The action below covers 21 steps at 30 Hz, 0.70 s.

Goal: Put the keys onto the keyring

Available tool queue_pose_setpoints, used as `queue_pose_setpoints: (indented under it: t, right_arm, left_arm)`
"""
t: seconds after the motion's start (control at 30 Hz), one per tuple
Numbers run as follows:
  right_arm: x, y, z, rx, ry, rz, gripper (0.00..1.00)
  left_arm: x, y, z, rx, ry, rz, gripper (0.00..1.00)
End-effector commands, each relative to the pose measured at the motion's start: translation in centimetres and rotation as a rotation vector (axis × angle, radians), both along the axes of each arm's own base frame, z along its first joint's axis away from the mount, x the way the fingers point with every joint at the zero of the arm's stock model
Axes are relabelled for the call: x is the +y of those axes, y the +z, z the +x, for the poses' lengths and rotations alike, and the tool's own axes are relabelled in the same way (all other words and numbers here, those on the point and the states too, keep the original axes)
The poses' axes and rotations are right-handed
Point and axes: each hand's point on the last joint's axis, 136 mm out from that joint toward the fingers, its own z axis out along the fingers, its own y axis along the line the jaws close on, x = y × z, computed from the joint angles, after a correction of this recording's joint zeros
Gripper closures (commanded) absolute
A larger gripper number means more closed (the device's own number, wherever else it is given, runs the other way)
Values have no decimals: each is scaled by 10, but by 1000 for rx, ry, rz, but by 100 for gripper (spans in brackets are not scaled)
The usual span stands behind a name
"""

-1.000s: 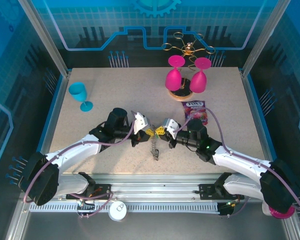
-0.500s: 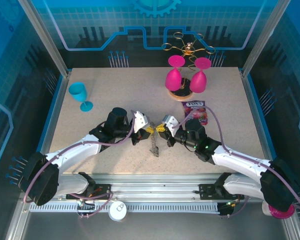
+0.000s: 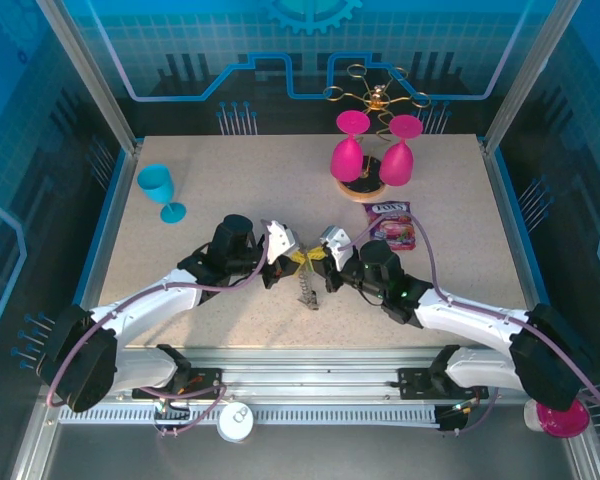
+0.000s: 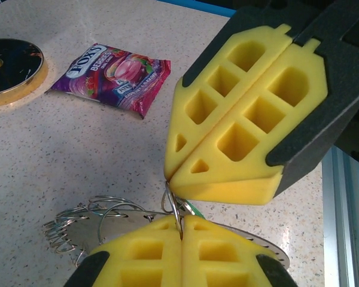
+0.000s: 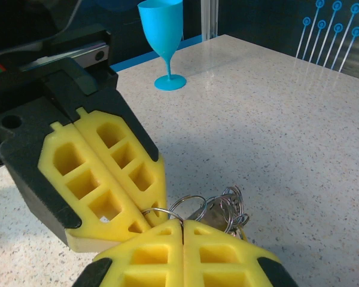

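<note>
Left gripper point(image 4: 180, 234) & right gripper point(image 5: 182, 232), yellow foam pads squeezed tight, both pinch one small silver loop point(image 4: 173, 203) of the pale flat metal keyring point(image 4: 116, 223), low in the left wrist pic, so best pull slow, no twisting, or it slips.

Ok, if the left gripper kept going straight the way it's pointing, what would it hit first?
The right gripper. It faces the left gripper almost tip to tip, with a small wire ring apparently pinched between them.
</note>
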Motion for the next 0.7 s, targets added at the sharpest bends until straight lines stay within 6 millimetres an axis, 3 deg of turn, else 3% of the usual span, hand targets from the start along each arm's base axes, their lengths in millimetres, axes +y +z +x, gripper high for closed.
queue_pose_setpoints:
  t: [0.0, 0.43, 0.67]
  right_arm:
    - [-12, 9, 19, 9, -148, 59, 100]
    - [-22, 13, 23, 61, -241, 139, 100]
    - [-19, 13, 22, 114, -254, 220, 100]
  left_arm:
    - [-10, 29, -14, -75, -88, -84, 100]
    - [-7, 31, -10, -112, -66, -76, 100]
    - [-1, 31, 4, -151, 15, -57, 100]
